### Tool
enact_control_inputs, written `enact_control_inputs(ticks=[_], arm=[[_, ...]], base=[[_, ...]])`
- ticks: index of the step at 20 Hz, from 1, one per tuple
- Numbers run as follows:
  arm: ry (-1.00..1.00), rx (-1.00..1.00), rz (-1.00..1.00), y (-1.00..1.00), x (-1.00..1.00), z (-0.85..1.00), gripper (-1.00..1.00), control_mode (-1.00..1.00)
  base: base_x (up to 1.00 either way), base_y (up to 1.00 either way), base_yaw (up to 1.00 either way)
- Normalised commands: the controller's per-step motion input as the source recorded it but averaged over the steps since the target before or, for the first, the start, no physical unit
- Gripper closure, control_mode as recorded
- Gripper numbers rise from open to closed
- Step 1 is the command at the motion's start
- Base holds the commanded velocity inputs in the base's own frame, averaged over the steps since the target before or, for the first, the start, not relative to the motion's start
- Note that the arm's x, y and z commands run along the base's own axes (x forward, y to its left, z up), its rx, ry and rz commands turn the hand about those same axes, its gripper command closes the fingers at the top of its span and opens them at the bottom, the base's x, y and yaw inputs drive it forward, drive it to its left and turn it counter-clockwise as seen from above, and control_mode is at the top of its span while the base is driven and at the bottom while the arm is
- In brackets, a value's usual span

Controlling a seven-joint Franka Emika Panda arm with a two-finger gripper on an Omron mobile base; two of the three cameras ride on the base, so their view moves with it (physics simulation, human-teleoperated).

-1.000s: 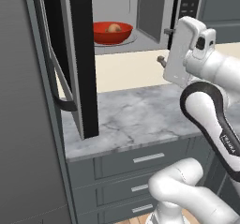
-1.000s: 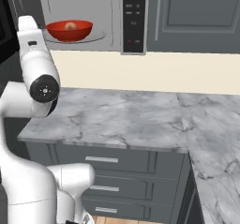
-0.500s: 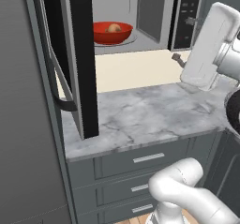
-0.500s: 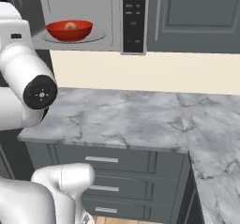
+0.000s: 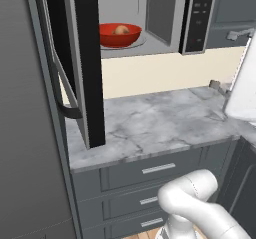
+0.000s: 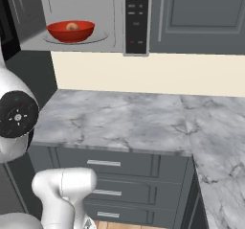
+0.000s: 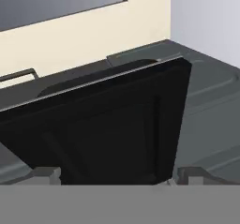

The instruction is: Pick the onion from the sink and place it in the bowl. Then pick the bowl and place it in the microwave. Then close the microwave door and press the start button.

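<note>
The built-in silver-grey steel microwave sits open up in the wall of dark grey cabinets, its pale grey interior on show and the dark button panel running down its right side. Below it stretches the grey-veined marble counter, turning a corner at the right in the right base view, with dark grey drawers under its front edge.

The wide microwave door with its black glass window and silver-grey frame stands swung out to the left, edge-on to the left base camera, its long axis running top to bottom and its free edge pointing out over the counter toward the robot. The long curved dark handle bows off its outer face to the left. In the hand view a big black slanted panel looms close ahead; it looks like that door, though I can't be sure.

Inside the microwave, toward the left of the cavity, rests the wide, shallow, glossy red round bowl, upright, rim up. The small round tan onion lies in the bowl, just peeking over the rim.

The tool's two finger tips poke up at the bottom of the hand view, spread well apart with nothing between them.
</note>
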Motion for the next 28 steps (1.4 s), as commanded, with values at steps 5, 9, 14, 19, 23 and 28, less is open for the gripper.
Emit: enact_control_inputs(ticks=[5,9,14,19,23,28], arm=[[0.05,0.0,0.16,0.18,-1.0,-0.03,-1.0,-1.0],[0.0,0.0,0.13,0.06,-1.0,-0.16,-1.0,-1.0],[0.08,-0.02,0.09,0.47,-0.87,-0.58,-1.0,-1.0],[0.12,-0.03,0.0,0.88,-0.14,-0.64,-1.0,-1.0],[0.2,-0.02,-0.06,0.88,0.48,-0.47,-1.0,-1.0],[0.06,-0.02,-0.06,0.73,0.37,-0.22,-1.0,-1.0]], base=[[0.0,0.0,0.0],[0.0,0.0,0.0],[0.0,0.0,0.0],[0.0,0.0,0.0],[0.0,0.0,0.0],[0.0,0.0,0.0]])
